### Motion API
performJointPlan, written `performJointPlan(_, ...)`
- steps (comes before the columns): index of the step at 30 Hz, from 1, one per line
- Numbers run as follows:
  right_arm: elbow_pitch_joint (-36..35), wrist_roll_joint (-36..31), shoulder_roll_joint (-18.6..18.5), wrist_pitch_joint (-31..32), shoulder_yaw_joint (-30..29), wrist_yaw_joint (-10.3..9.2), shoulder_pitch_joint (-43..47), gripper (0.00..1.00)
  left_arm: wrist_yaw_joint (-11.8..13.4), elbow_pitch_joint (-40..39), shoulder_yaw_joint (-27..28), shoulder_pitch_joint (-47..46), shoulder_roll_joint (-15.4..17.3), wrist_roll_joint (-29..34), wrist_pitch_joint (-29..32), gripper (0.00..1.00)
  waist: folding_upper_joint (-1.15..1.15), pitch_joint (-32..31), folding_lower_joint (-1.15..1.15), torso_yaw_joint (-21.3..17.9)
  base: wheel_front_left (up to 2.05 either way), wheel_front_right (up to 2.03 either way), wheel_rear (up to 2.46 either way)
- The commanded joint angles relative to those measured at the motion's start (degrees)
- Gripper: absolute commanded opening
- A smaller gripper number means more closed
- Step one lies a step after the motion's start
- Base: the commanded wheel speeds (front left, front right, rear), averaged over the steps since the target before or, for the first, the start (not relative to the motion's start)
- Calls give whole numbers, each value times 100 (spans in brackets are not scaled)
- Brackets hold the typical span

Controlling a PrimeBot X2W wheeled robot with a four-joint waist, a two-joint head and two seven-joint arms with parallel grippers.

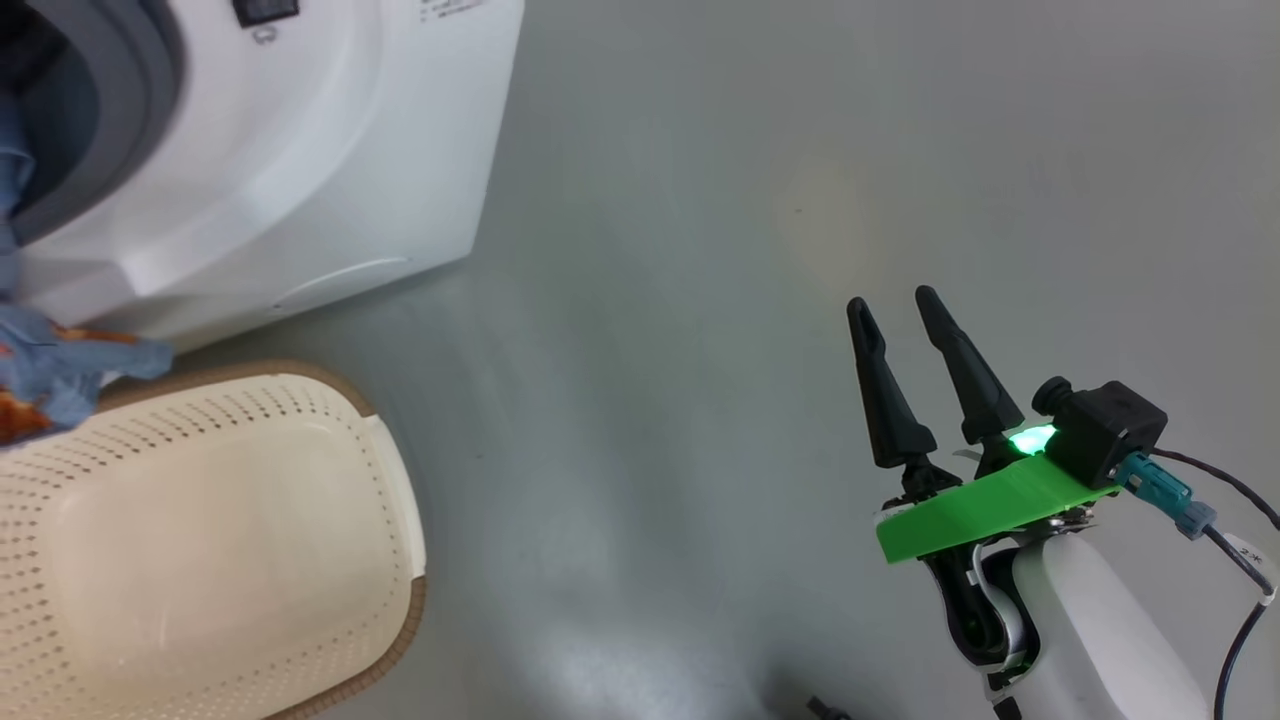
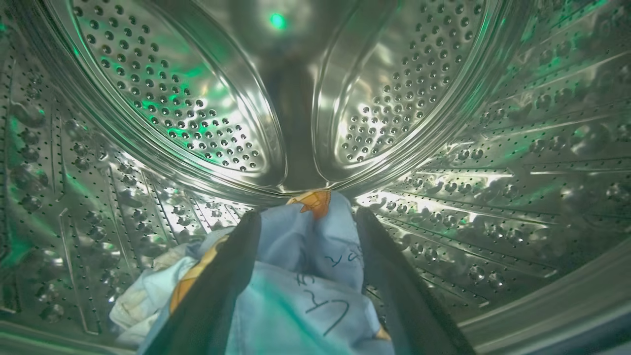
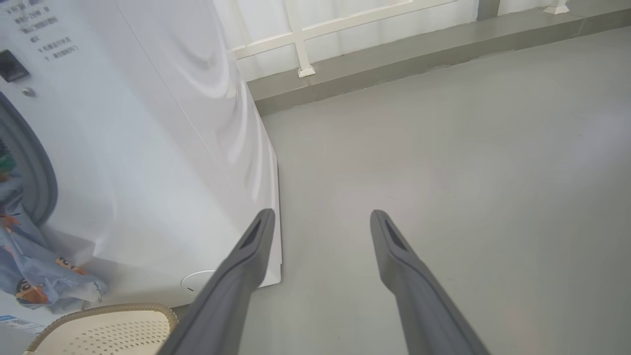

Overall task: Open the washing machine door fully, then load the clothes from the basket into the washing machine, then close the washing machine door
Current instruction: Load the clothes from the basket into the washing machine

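Left gripper (image 2: 308,212): fingers spread, deep in the drum (image 2: 172,98) and pointing at its back wall; the clothes (image 2: 296,296) lie loose between them, not pinched (as I read it). More of that cloth trails out over the washing machine (image 1: 330,150) front lip, beside the basket (image 1: 395,520) rim. Right gripper (image 1: 892,300): spread, holding nothing, well apart over the floor (image 1: 700,250). Judgement: the trailing end lies behind my left gripper, toward the mouth; the left arm is nearer.

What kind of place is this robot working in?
Likely a laundry area, perhaps a test room: a white front-loading washing machine, a perforated basket beside it, and a grey floor.
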Motion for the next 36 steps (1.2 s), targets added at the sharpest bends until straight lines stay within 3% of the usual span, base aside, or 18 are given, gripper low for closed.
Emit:
performJointPlan(1,-71,-74,-48,-47,85,32,-13,100,-36,-80,75,136,203,-50,-30,100,0,-174,0,117,0,0,0)
performJointPlan(13,238,-112,-65,-47,157,32,-50,100,-179,-496,167,1254,-178,125,-30,100,0,-1090,0,506,0,0,0)
performJointPlan(25,520,88,-346,-47,193,32,120,100,-274,-1170,432,2596,-813,276,-30,100,0,-2131,0,1034,0,0,0)
performJointPlan(36,692,308,-632,-47,251,32,442,100,-356,-2043,615,3866,-1092,445,-30,100,0,-2931,0,1306,0,0,0)
